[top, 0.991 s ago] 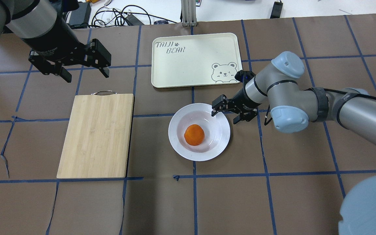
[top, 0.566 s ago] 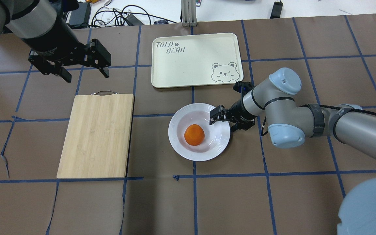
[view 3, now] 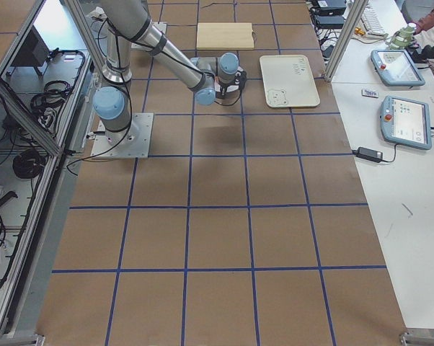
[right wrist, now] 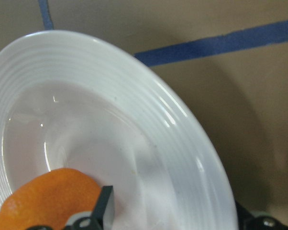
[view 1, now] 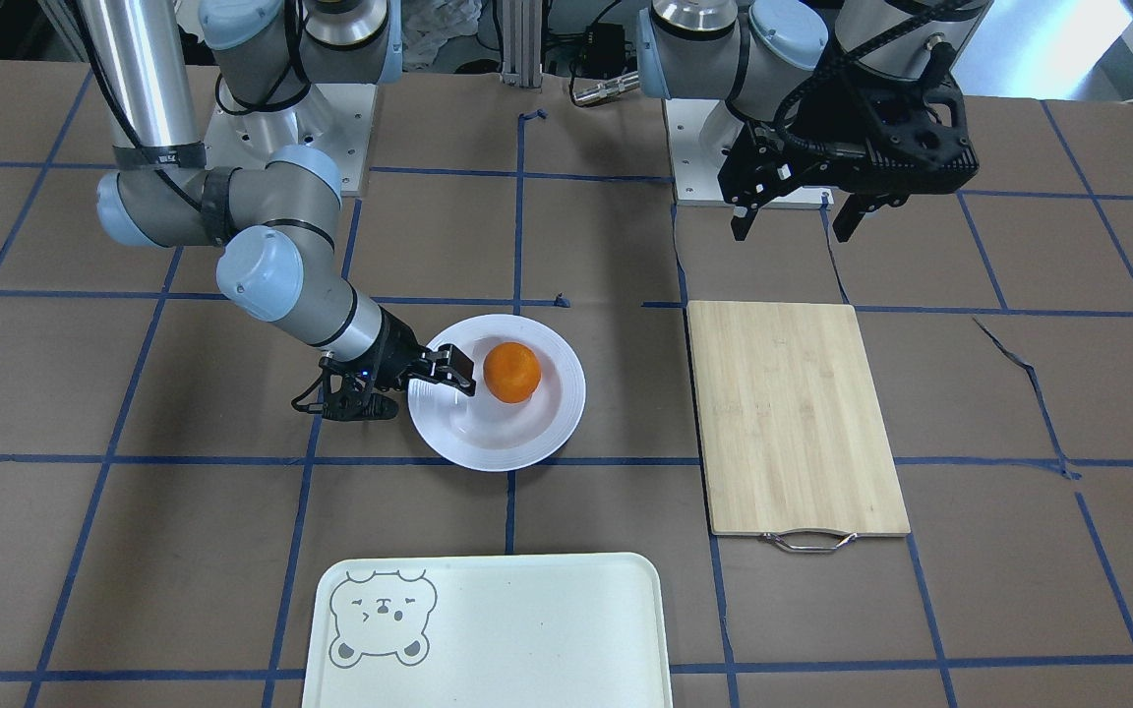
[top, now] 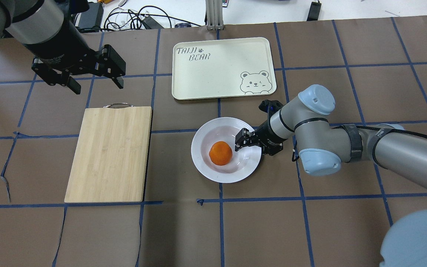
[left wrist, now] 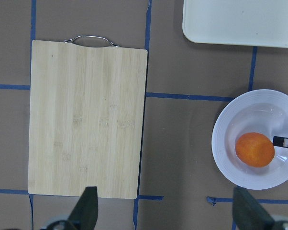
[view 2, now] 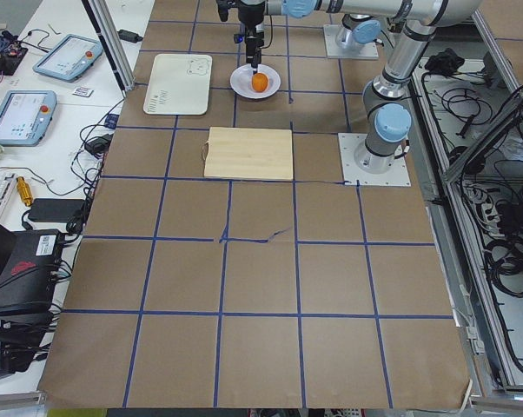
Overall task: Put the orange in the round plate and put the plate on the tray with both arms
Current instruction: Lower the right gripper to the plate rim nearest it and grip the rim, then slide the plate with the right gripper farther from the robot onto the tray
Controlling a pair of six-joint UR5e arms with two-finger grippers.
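Reaching low, right claw (top: 255, 145) gapes astride rim of round plate (top: 217, 178) — left claw (top: 98, 86) hovers wide

right silver-grey tubular arm (top: 406, 152) | light-blue round joint caps (top: 316, 99) | thin black cable (top: 424, 135) under black straps (top: 351, 142) | left black two-finger gripper (top: 98, 86), white lettering

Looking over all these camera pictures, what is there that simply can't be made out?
Tray: front-facing view, cut off by the bottom edge.
Orange: right wrist view, lower part cut off by the bottom edge.
Round plate: exterior right view, hidden behind the right arm.
Whether its jaws touch the plate's rim: too small in the overhead view.
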